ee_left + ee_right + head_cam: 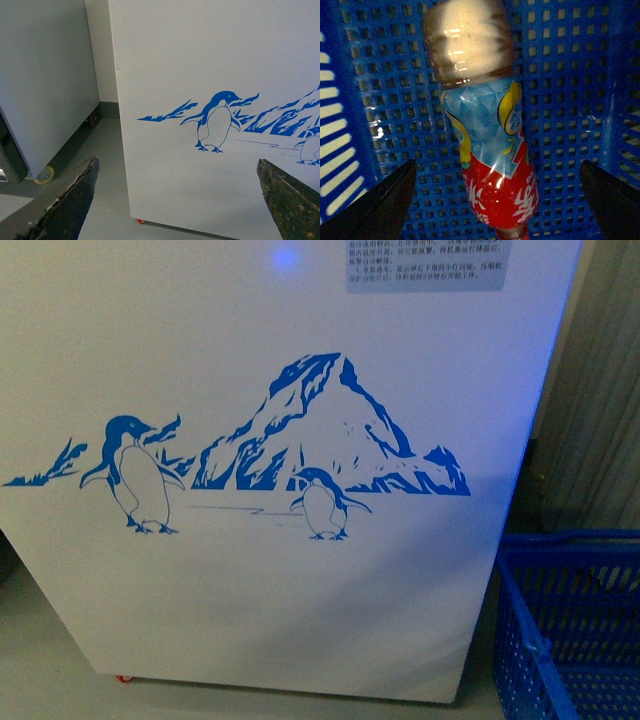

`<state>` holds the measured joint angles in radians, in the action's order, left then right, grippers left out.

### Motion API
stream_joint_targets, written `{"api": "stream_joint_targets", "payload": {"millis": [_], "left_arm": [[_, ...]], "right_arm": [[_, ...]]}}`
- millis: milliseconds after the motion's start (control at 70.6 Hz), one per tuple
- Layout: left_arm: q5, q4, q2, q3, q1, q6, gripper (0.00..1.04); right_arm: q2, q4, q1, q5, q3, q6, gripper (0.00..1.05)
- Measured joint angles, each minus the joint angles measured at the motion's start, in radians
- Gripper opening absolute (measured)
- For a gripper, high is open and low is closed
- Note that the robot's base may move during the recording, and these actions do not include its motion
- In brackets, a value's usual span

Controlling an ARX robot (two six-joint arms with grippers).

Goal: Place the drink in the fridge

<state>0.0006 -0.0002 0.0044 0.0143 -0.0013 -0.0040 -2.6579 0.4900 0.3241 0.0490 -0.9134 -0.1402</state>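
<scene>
Spread right gripper (pixel 495 175) frames a ribbed, glossy drink bottle (pixel 487 145) in blue lattice basket (pixel 570 75). Spread left gripper (pixel 177 170) faces smooth fridge (pixel 200 60).

One fridge (pixel 250 620); on its front, two penguins, one bigger (pixel 135 475) and one smaller (pixel 322 505), plus one mountain (pixel 320 420), one printed label (pixel 425 265) and one blue light (pixel 285 257). One blue basket (pixel 570 630) beside the fridge, with one bottle (pixel 485 145) in it. One grey cabinet (pixel 45 85) on the fridge's other side, one castor (pixel 45 175) showing.
</scene>
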Motion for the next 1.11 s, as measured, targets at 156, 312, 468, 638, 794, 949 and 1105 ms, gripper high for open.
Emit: {"api": "stream_joint_targets", "payload": {"millis": [156,312,468,638,794,949,1105], "left_arm": [[0.000,0.000,0.000,0.000,0.000,0.000,0.97],[0.000,0.000,0.000,0.000,0.000,0.000,0.97],[0.000,0.000,0.000,0.000,0.000,0.000,0.97],[0.000,0.000,0.000,0.000,0.000,0.000,0.97],[0.000,0.000,0.000,0.000,0.000,0.000,0.97],[0.000,0.000,0.000,0.000,0.000,0.000,0.97],[0.000,0.000,0.000,0.000,0.000,0.000,0.97]], "right_arm": [[-0.133,-0.016,0.006,-0.013,-0.090,0.000,0.97],[-0.249,-0.036,0.013,-0.004,-0.175,-0.008,0.97],[-0.294,-0.038,0.014,-0.001,-0.198,-0.014,0.91],[-0.268,-0.040,0.014,-0.018,-0.177,-0.014,0.67],[-0.168,-0.036,0.014,-0.039,-0.110,0.007,0.51],[0.034,-0.002,0.006,-0.050,0.001,0.025,0.44],[0.409,-0.030,-0.022,-0.108,0.152,0.064,0.43]]}}
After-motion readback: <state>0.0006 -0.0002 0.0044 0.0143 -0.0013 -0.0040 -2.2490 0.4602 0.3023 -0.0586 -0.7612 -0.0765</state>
